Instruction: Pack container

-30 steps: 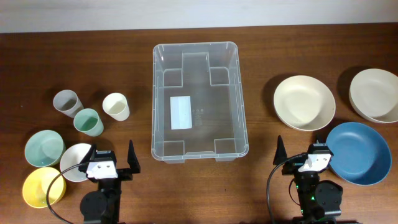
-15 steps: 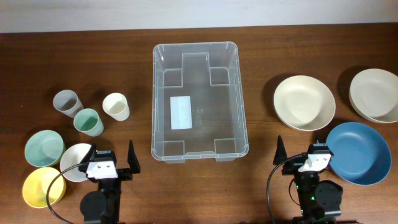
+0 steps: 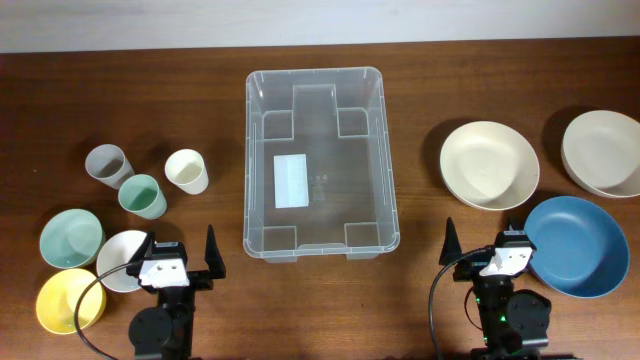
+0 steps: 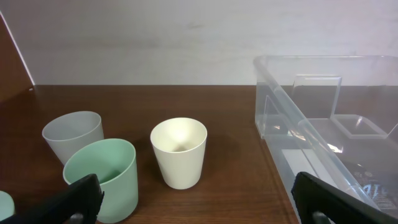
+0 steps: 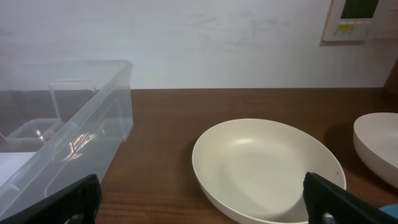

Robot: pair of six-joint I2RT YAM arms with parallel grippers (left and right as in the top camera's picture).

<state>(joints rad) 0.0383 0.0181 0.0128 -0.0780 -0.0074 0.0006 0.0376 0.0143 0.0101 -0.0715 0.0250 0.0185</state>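
Observation:
The clear plastic container (image 3: 318, 160) stands empty at the table's middle, a white label on its base; it also shows in the left wrist view (image 4: 323, 130) and the right wrist view (image 5: 62, 143). My left gripper (image 3: 176, 262) is open and empty at the front left, near the cups and small bowls. My right gripper (image 3: 485, 258) is open and empty at the front right, beside the blue plate (image 3: 577, 246). A cream cup (image 4: 179, 152), a green cup (image 4: 102, 177) and a grey cup (image 4: 73, 135) stand ahead of the left gripper. A cream plate (image 5: 267, 168) lies ahead of the right gripper.
Left of the container stand the grey cup (image 3: 106, 164), green cup (image 3: 143, 196) and cream cup (image 3: 186, 171), with teal (image 3: 71, 238), white (image 3: 120, 258) and yellow (image 3: 68, 300) bowls in front. On the right lie a cream plate (image 3: 489, 164) and a cream bowl (image 3: 603, 152).

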